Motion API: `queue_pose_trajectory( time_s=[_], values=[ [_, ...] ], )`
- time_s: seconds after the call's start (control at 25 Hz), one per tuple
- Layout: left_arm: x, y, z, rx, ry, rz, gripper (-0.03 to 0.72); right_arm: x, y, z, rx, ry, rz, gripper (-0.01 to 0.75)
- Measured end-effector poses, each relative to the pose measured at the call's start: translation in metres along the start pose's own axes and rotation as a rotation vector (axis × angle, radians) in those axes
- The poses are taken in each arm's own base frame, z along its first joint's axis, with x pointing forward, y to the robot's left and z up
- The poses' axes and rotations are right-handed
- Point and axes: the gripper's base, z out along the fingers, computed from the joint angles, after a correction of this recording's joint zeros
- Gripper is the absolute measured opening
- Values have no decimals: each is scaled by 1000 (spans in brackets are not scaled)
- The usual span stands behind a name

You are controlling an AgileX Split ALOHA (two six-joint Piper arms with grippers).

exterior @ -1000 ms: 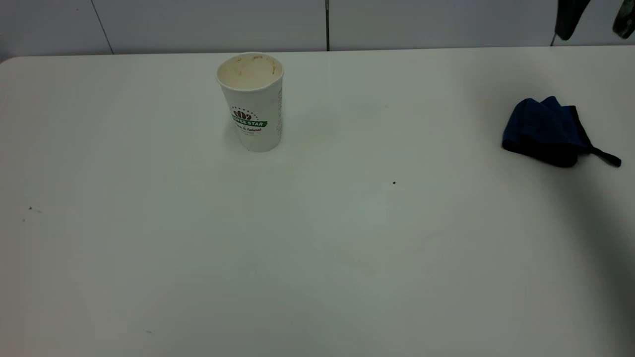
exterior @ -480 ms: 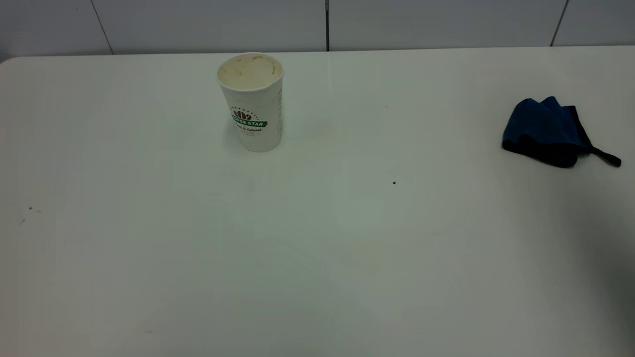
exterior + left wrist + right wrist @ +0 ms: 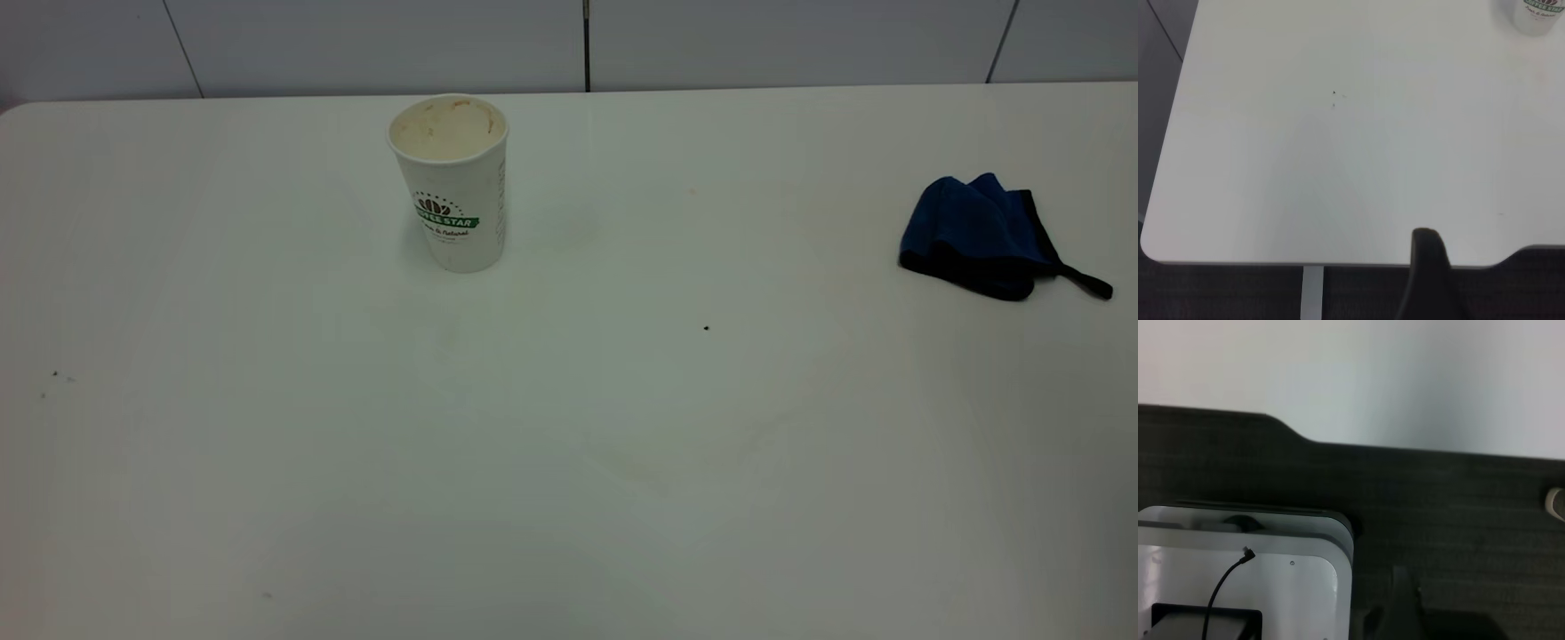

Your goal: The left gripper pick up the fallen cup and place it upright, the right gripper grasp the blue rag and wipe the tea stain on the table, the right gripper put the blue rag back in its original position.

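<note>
White paper, green-banded, the cup (image 3: 451, 182) stands upright on its base at about eleven o'clock on the table (image 3: 267, 462), mouth up and its stained cream inside showing, so you can judge the righting step done. Off at three o'clock, well apart from it, the blue rag (image 3: 976, 234) lies bunched with its black strap trailing outward; that reads as a cloth set down at its resting spot, not one in use. Between the two, toward six o'clock, you find only a faint tan smear (image 3: 636, 467), which is probably what remains of the tea stain. Neither gripper appears over the table in the exterior view, and each wrist view shows just a dark sliver of its own end, so you cannot tell how either pair of jaws stands.
</note>
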Motion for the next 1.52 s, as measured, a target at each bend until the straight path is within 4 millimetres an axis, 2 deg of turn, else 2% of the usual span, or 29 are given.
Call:
queue_pose_trajectory(
  time_s=[0.12,0.32,0.68,1.04,1.36,1.52],
  values=[
    [0,0,0,0,0,0,538,23,0,0,-4,-52,6,654],
    [0,0,0,0,0,0,538,50,0,-9,-6,-197,2,623],
    [0,0,0,0,0,0,538,83,0,-19,-9,-399,-5,612],
    [0,0,0,0,0,0,538,100,-1,-25,4,-539,-11,592],
    [0,0,0,0,0,0,538,95,-2,-18,14,-613,-10,591],
    [0,0,0,0,0,0,538,99,-3,-19,14,-652,-10,591]
  ],
)
